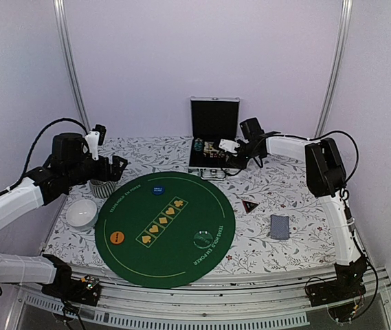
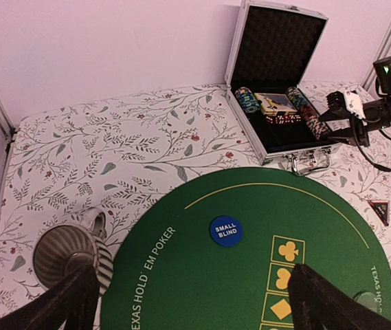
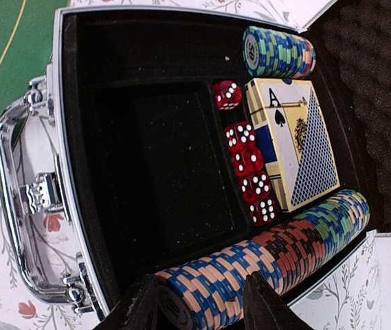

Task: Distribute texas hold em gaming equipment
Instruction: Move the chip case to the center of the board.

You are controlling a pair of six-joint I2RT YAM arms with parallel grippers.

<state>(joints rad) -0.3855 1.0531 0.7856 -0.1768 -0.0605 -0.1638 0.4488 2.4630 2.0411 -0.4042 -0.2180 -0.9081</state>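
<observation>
My right gripper (image 3: 202, 306) is open inside the open silver case (image 1: 212, 148). Its jaws straddle the blue end of a long row of poker chips (image 3: 271, 265). The case also holds a shorter chip row (image 3: 277, 51), red dice (image 3: 250, 168) and a card deck (image 3: 291, 141). On the green mat (image 1: 164, 261) lie a blue "small blind" disc (image 2: 224, 230), an orange disc (image 1: 117, 238) and a whitish disc (image 1: 203, 238). A dark red-edged triangle (image 1: 249, 205) and grey-blue cards (image 1: 280, 227) lie right of the mat. My left gripper (image 2: 195, 302) is open and empty above the mat's left side.
A striped cup (image 2: 71, 254) and a white bowl (image 1: 82, 213) stand left of the mat, close under my left arm. The case's lid stands upright at the back. White walls and frame posts close in the flowered table.
</observation>
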